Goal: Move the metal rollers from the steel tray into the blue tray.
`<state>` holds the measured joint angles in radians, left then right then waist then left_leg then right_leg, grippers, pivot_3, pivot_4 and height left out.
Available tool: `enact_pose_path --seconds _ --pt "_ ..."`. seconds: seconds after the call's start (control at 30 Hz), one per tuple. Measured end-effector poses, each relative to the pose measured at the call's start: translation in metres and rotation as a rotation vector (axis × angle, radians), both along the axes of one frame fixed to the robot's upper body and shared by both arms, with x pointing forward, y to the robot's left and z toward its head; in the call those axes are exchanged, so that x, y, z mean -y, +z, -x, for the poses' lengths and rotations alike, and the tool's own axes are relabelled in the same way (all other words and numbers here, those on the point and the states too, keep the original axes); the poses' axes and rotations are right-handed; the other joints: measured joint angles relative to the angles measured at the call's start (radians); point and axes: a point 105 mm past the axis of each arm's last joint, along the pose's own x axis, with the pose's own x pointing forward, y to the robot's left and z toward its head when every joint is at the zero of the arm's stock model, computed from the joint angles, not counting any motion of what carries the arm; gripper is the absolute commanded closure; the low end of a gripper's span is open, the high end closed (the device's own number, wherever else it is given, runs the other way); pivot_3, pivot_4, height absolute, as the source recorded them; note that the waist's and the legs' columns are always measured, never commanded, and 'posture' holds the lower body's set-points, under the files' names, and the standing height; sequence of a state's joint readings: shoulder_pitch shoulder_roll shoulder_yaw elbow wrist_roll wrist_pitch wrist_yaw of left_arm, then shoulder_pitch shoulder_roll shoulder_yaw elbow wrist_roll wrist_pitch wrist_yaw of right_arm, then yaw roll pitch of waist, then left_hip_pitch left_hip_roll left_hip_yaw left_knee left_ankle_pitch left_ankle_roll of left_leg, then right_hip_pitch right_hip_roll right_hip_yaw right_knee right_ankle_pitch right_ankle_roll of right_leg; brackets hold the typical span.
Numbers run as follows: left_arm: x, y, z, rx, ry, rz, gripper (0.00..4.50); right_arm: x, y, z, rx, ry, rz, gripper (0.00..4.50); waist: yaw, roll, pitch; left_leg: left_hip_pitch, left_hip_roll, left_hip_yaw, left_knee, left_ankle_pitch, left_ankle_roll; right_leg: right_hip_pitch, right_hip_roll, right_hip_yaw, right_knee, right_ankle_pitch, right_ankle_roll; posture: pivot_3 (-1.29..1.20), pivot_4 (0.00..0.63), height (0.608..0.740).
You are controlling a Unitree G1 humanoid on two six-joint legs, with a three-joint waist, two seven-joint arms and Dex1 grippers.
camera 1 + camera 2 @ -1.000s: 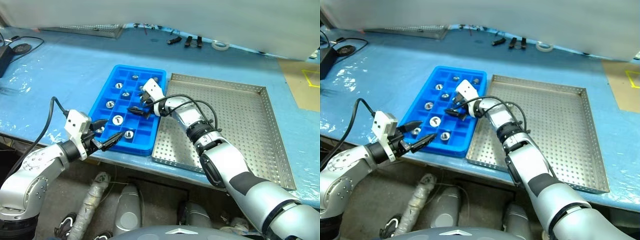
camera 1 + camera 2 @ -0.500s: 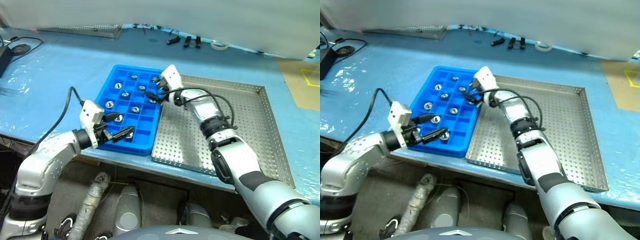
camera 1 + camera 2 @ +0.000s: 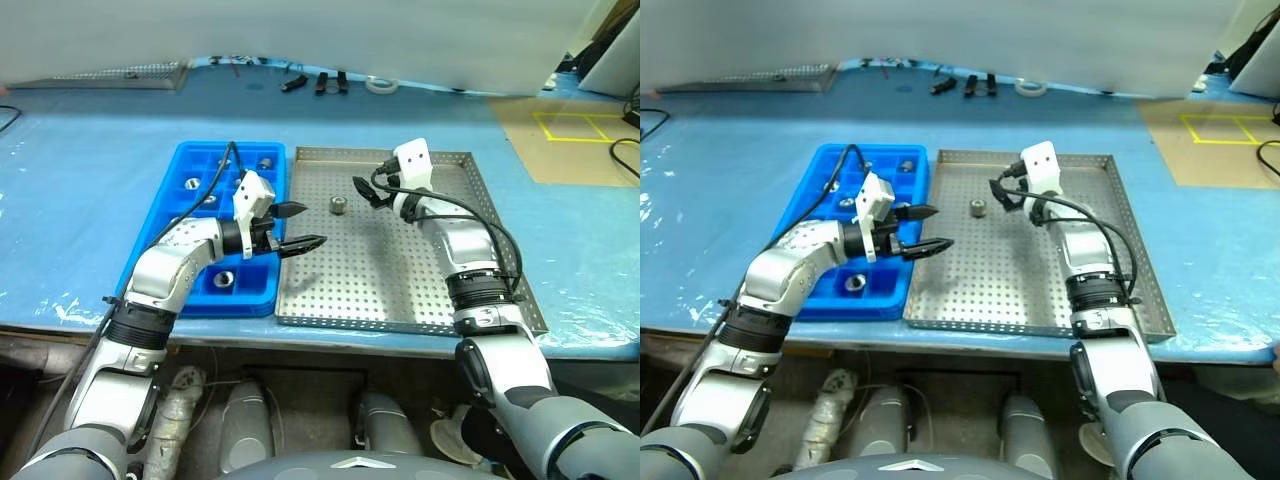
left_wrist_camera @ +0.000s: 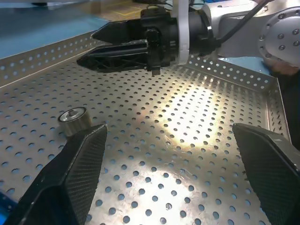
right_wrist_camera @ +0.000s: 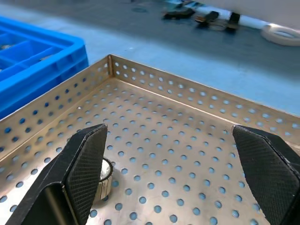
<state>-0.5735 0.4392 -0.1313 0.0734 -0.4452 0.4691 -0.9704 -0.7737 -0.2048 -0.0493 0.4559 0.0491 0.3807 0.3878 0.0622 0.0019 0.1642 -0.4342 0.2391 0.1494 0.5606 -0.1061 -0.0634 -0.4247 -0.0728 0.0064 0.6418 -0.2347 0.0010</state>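
- One metal roller [image 3: 338, 206] left on steel tray [image 3: 400, 300], near far edge, toward the side bordering blue tray [image 3: 160, 235]; others already seated in blue compartments.
- Advised: straddle roller squarely, close gently, lift clear of rim.
- Right gripper [image 3: 366, 192] empty, fingers apart, just beside roller.
- Left gripper [image 3: 300, 226] empty, fingers spread, level over tray's left edge.

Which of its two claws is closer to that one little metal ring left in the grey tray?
Right. The right gripper hovers just beside the metal roller; the left gripper hangs open farther off, nearer the steel tray's blue-tray side.
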Motion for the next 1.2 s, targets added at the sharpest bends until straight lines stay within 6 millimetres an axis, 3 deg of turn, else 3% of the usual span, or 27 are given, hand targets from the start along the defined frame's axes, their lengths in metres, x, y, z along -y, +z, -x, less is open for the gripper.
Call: enact_pose_path --seconds 0.13,0.23,0.37,0.6,0.8,0.9,1.13,1.2 --pt "-0.001 -0.001 0.000 -0.002 -0.008 -0.009 0.00 -0.021 -0.023 0.001 -0.080 0.030 -0.065 0.01 0.004 0.000 0.000 -0.001 0.000 0.000 0.000 -0.001 0.001 0.000 -0.001 -0.001 -0.001 0.000 -0.001 -0.05 0.150 0.740" --pt "-0.007 -0.003 0.001 -0.012 0.002 -0.024 0.00 -0.033 -0.025 -0.001 -0.092 0.057 -0.085 0.01 0.006 0.000 0.000 -0.002 0.000 0.000 0.000 -0.001 0.002 0.000 -0.001 -0.002 -0.001 0.000 -0.001 -0.05 0.150 0.740" --pt "-0.012 -0.008 0.004 -0.033 0.020 -0.033 0.00 -0.036 -0.024 -0.010 -0.080 0.038 -0.082 0.01 0.011 0.000 0.000 -0.002 0.000 0.000 0.001 -0.001 0.002 0.001 -0.002 -0.003 -0.001 -0.001 -0.001 -0.02 0.150 0.740" --pt "-0.017 -0.006 0.010 -0.030 0.046 -0.041 0.00 -0.035 -0.054 -0.010 -0.157 0.014 -0.047 0.01 0.010 0.000 0.000 -0.002 0.000 0.000 0.000 -0.001 0.002 0.000 -0.002 -0.003 -0.001 -0.001 -0.001 0.02 0.150 0.740" --pt "-0.018 -0.004 0.011 -0.027 0.055 -0.038 0.00 -0.044 -0.059 -0.008 -0.159 0.041 -0.040 0.01 0.010 0.000 0.000 -0.002 0.000 0.000 0.000 -0.001 0.002 0.000 -0.002 -0.003 -0.001 -0.001 -0.001 0.02 0.150 0.740" --pt "-0.018 -0.005 0.011 -0.034 0.059 -0.039 0.00 -0.045 -0.059 -0.008 -0.157 0.042 -0.039 0.59 0.011 0.000 0.000 -0.002 0.000 0.000 0.000 -0.001 0.002 0.000 -0.002 -0.003 -0.001 -0.001 -0.001 0.02 0.150 0.740" --pt "-0.018 -0.006 0.011 -0.041 0.061 -0.041 0.00 -0.041 -0.057 -0.009 -0.150 0.041 -0.028 2.86 0.012 0.000 0.000 -0.002 0.000 0.000 0.000 -0.001 0.002 0.000 -0.002 -0.003 -0.001 -0.001 -0.001 0.01 0.150 0.740" --pt "-0.018 -0.006 0.011 -0.043 0.061 -0.041 0.00 -0.039 -0.057 -0.009 -0.149 0.041 -0.026 2.86 0.011 0.000 0.000 -0.002 0.000 0.000 0.000 -0.001 0.002 0.000 -0.002 -0.003 -0.001 -0.001 -0.001 0.01 0.150 0.740"
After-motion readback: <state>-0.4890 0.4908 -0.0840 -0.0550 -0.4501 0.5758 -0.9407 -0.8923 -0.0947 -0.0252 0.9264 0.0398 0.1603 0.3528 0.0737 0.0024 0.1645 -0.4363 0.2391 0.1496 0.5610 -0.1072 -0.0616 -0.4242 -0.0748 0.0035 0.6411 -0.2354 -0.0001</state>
